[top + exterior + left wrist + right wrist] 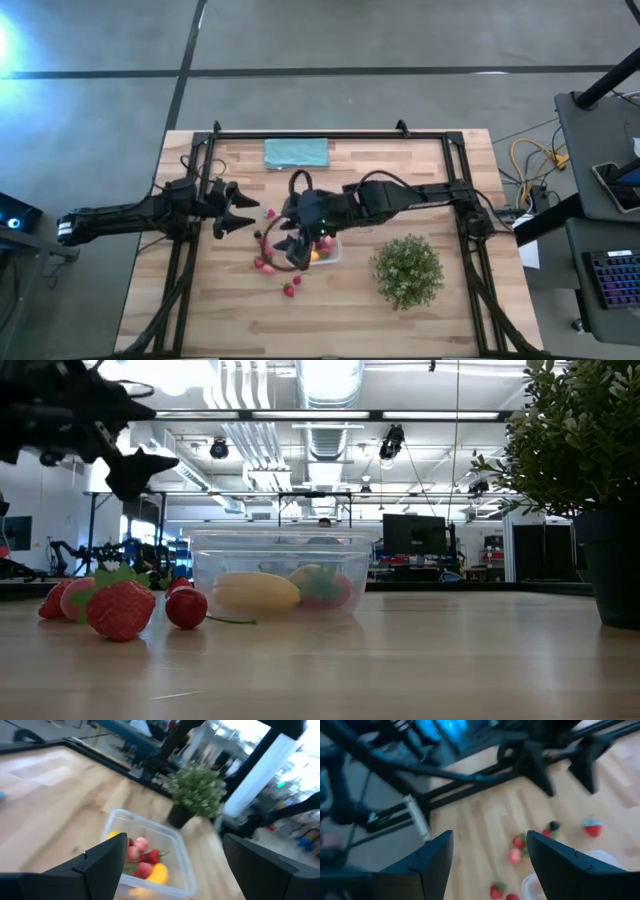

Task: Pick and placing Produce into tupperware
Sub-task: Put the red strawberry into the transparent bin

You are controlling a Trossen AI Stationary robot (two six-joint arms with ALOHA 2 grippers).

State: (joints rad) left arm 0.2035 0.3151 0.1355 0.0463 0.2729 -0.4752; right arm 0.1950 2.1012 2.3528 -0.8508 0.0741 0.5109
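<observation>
Strawberries [268, 263] scattered loose beside tupperware [281, 572], more fruit already inside. Probably light, soft, easily bruised; best pinched gently across the body, not the leaves. Right gripper [287, 240] above tupperware, parted, empty. Left gripper [243, 213] nearby, spread wide, empty.

So the tupperware [327, 250] sits about mid worktop [440, 310], with a banana [256, 591] and a few strawberries [140, 856] inside it. More loose strawberries [266, 262] are scattered on the wood just left of it and a bit toward the front edge. The plant [408, 269] stands to its right, near but apart. A cloth [297, 153] lies at the back edge. Left claw [240, 210] hangs over the worktop left of the tupperware, right claw [290, 240] over its left rim.
</observation>
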